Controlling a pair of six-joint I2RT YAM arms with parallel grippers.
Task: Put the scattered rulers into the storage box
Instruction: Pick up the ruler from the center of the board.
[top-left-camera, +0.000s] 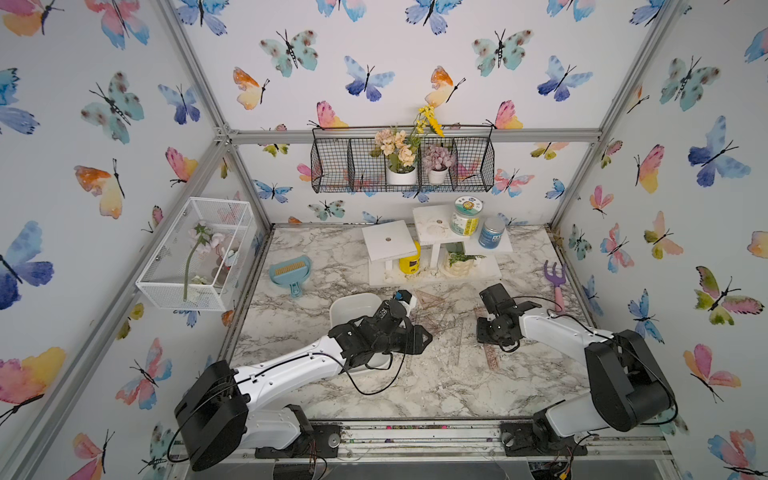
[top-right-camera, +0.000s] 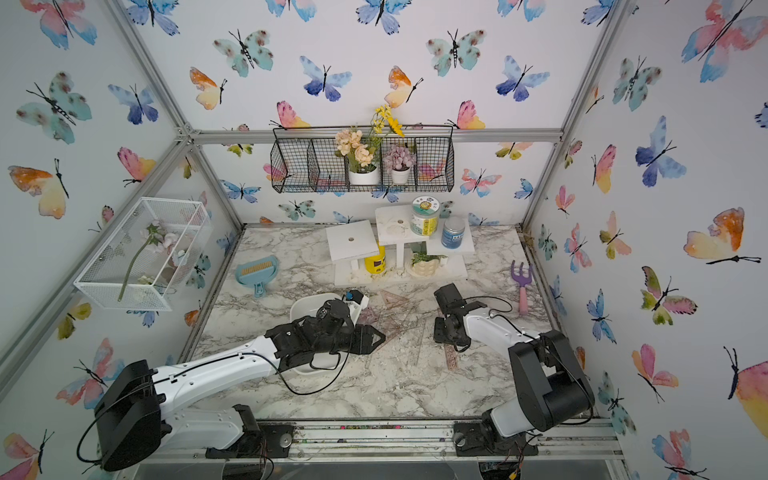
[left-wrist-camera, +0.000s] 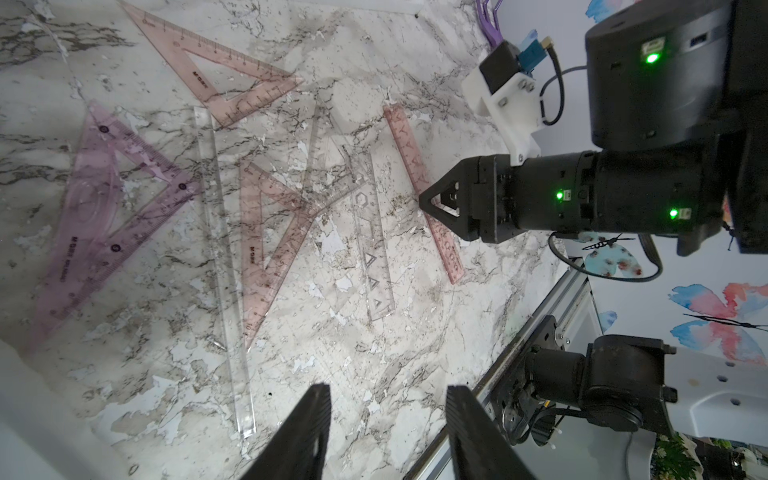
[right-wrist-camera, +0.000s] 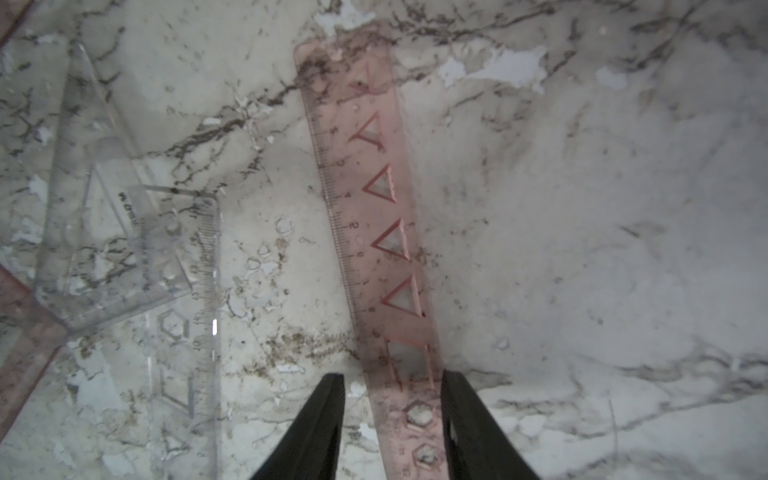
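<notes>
The grey-veined white marble-pattern tabletop (top-left-camera: 415, 386) fills the lower centre of both top views. Its front strip along the aluminium rail is open. The back edge is taken by a white tiered display stand (top-left-camera: 388, 241). A blue dustpan with brush (top-left-camera: 291, 272) occupies the left side, and a purple-and-pink toy garden fork (top-left-camera: 557, 286) lies at the right edge.

The storage box (top-left-camera: 353, 305), a shallow glossy white tray with rounded corners, sits left of centre, clear of the table edges. The left arm (top-left-camera: 299, 365) crosses over it and hides most of it. Every one of the rulers in sight lies outside it, on the tabletop between the two arms.

On the back wall a black wire basket (top-left-camera: 332, 166) holds two white pots of artificial flowers. On the left wall a white wire mesh basket (top-left-camera: 199, 253) holds a long-stemmed pale flower.

The top views show the rulers only faintly; the left wrist view shows them plainly:
- a purple triangular set square (left-wrist-camera: 104, 208)
- a long clear straight ruler (left-wrist-camera: 224, 266)
- an upper pink set square (left-wrist-camera: 216, 66)
- a lower pink set square (left-wrist-camera: 274, 232), overlapped by a clear set square (left-wrist-camera: 328, 166)
- a short clear stencil ruler (left-wrist-camera: 374, 249)
- a pink straight stencil ruler (left-wrist-camera: 424, 166)

The right gripper (left-wrist-camera: 432, 203) points down onto the pink straight stencil ruler. In the right wrist view its jaws stand partly apart and straddle the strip, which lies flat on the table, ungripped.

The left gripper (left-wrist-camera: 388, 399) also stands partly apart with nothing between its jaws. It is over bare tabletop beside the end of the long clear straight ruler.
</notes>
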